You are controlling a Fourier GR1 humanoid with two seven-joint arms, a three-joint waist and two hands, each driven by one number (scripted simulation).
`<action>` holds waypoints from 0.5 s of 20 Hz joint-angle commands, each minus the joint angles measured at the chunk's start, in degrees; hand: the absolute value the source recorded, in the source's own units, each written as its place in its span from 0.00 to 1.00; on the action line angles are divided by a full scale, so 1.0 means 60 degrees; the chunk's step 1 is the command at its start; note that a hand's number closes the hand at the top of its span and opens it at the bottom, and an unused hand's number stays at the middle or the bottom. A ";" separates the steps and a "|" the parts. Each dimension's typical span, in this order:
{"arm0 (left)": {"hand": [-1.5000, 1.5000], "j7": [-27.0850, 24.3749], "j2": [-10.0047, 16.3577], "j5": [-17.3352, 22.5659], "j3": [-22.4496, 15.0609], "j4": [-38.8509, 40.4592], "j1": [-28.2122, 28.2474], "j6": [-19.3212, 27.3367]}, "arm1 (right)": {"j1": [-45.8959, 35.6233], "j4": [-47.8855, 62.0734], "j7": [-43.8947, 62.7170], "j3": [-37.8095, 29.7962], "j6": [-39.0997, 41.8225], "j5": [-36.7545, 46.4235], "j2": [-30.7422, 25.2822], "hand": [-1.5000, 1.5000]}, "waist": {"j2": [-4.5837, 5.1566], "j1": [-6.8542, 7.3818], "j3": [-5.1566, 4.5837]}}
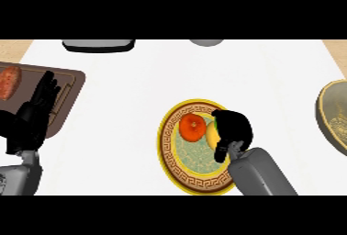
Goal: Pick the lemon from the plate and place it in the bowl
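White counter (203,69), plate (165,142) roughly mid-counter. Bowl (324,114) sits well to the plate's right, cut by the view's edge; brown cutting board (71,80) is well to its left. Behind the plate at the far edge are a dark grey block (98,44), up-left, and a pale grey round thing (207,42), straight back, both cut off.

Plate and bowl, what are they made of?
The plate looks like glazed ceramic: it is smooth, with a yellow rim and a painted key pattern in a brown band. The bowl could be ceramic too, or dull metal. It is olive-gold with faint patterning inside, and the look leaves it open.
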 commanded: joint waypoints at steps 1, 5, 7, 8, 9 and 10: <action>0.50 0.0038 0.0077 0.0221 0.0374 0.0286 -0.0273 -0.0342 | -0.0849 0.1092 -0.0790 -0.0802 0.0071 -0.0351 0.0146 1.00 | 0.0013 0.0031 0.0004; 0.50 0.0580 0.0007 0.0025 0.0201 -0.0910 0.0199 -0.0201 | -0.0940 0.2424 -0.1744 -0.0442 -0.1176 0.0248 0.0395 1.00 | 0.0012 0.0107 0.0008; 0.50 -0.0294 -0.0207 -0.0106 0.0321 0.0198 0.0040 -0.0214 | -0.0367 0.1843 -0.2055 -0.0266 -0.0986 0.0244 0.0184 1.00 | 0.0012 0.0014 0.0003; 0.50 0.0075 -0.0260 -0.0228 0.0122 0.0256 -0.0345 -0.0243 | -0.0953 0.1942 -0.1723 -0.0440 -0.0673 0.0238 0.0452 1.00 | 0.0011 0.0011 0.0003; 0.50 0.0368 -0.0210 -0.0254 0.0114 -0.0985 0.0521 -0.0180 | -0.0528 0.2083 -0.1932 -0.0400 -0.1170 0.0427 0.0372 1.00 | -0.0002 0.0057 0.0006; 0.50 0.0639 -0.0270 -0.0282 0.0066 -0.0866 0.0299 -0.0181 | -0.0378 0.1996 -0.2124 -0.0290 -0.1339 0.0553 0.0351 1.00 | -0.0001 0.0034 0.0006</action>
